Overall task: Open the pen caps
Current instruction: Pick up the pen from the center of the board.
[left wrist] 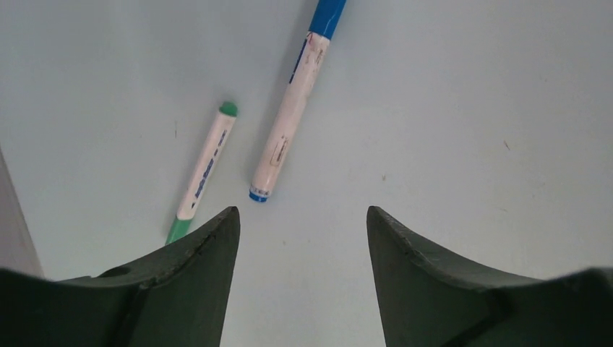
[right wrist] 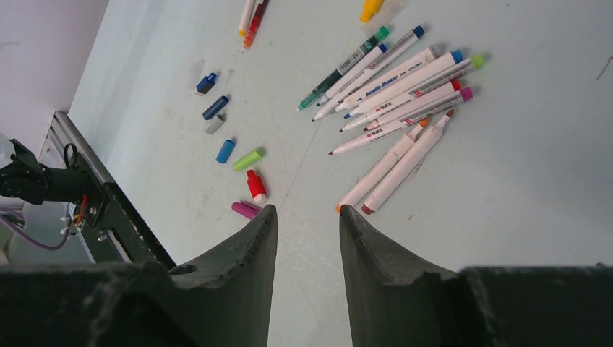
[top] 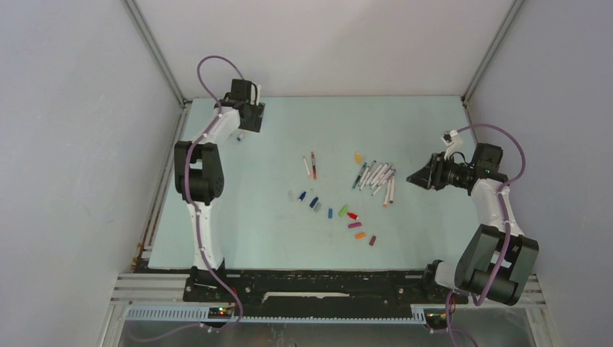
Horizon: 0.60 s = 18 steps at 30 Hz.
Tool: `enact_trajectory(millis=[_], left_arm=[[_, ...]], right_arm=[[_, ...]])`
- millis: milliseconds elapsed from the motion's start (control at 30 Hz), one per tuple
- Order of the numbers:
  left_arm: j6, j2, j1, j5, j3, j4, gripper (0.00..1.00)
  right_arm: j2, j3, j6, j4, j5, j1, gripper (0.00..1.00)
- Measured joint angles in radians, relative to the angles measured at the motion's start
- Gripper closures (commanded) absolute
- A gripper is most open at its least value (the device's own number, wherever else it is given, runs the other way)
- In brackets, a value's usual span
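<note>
While the left gripper (left wrist: 301, 210) hangs spread and empty over two capped pens (left wrist: 285, 123) | blue cap (left wrist: 329, 16) at twelve o'clock | right gripper (right wrist: 307, 208) slightly parted, empty | loose pen caps (top: 344, 210) at table (top: 253, 231) centre | probably light, stiff, slick: pinch cap squarely.

Uncapped pen barrels (right wrist: 394, 85) lie clustered together on the pale table (top: 260, 231).
</note>
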Motion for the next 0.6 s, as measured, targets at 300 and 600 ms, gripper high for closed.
enact_trajectory(millis=[300,600], left_arm=[[0.023,0.196,0.034,0.088,0.250,-0.134,0.41],[0.018,0.292,0.073,0.137,0.373,-0.218,0.49]], right_arm=[[0.026,0.000,-0.013,-0.010,0.000,-0.011,0.61],[0.027,0.002,-0.019,-0.031,-0.006,-0.069,0.61]])
